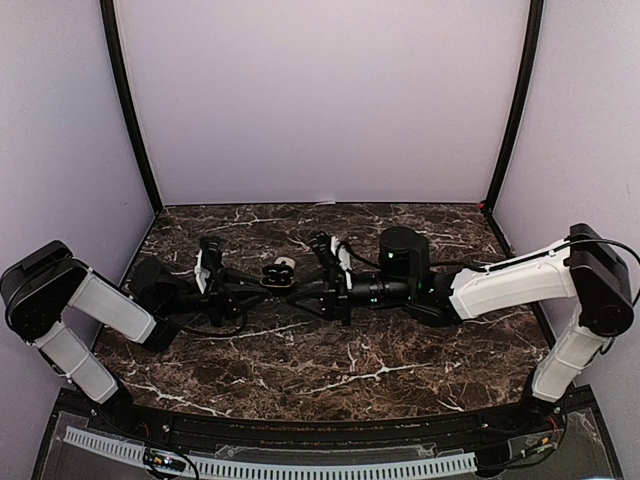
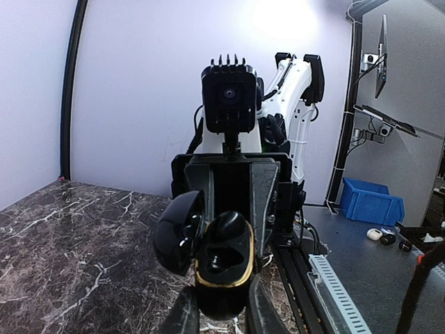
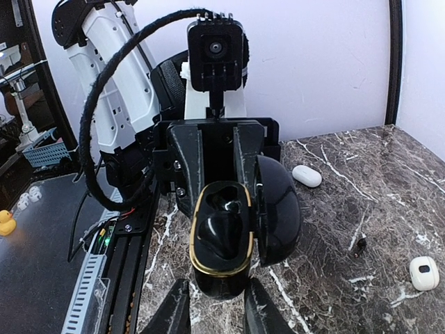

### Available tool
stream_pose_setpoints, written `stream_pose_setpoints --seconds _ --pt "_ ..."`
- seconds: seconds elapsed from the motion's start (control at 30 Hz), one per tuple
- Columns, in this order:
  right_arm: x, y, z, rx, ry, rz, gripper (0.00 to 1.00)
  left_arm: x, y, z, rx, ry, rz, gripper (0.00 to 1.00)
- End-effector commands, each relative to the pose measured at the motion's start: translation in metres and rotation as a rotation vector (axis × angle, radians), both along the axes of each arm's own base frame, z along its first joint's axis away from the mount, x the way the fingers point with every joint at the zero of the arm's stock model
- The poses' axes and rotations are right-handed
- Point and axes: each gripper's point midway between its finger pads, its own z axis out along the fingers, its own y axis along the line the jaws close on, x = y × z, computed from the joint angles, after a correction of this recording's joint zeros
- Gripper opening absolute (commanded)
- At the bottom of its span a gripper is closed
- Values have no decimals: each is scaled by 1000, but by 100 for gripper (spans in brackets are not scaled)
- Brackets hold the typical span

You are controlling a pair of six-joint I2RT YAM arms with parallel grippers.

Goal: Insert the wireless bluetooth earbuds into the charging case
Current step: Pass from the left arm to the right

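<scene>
The charging case (image 2: 222, 254) is black with a gold rim, and its lid (image 2: 177, 233) is swung open. My left gripper (image 2: 221, 316) is shut on the case's lower body. From the opposite side, my right gripper (image 3: 217, 309) is open, its fingers (image 3: 174, 309) close on either side of the same case (image 3: 221, 240), with a thin gap showing. The wells inside look dark. Two white cases lie on the marble: one is farther off and the other is nearer. From above, both grippers meet at the case (image 1: 275, 278).
The dark marble table (image 1: 380, 370) is walled in lilac at the back and sides. A small dark bit (image 3: 359, 243) lies near the white cases. Off the table are a blue bin (image 2: 368, 202) and a ridged cable rail (image 2: 334, 292) along the near edge.
</scene>
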Motion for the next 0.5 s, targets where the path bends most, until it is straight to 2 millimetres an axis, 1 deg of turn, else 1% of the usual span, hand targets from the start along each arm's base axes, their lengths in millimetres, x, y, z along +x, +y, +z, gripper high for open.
stream_pose_setpoints --seconds 0.0,0.07,0.33,0.47 --pt "-3 9 21 63 -25 17 28 -4 0 8 -19 -45 -5 0" --pt "-3 9 20 62 -22 17 31 -4 1 8 -19 -45 -5 0" --pt "-2 10 23 75 -13 17 31 -5 1 8 -18 -46 -5 0" --pt "-1 11 23 79 -11 9 33 -5 1 7 -17 -42 -4 0"
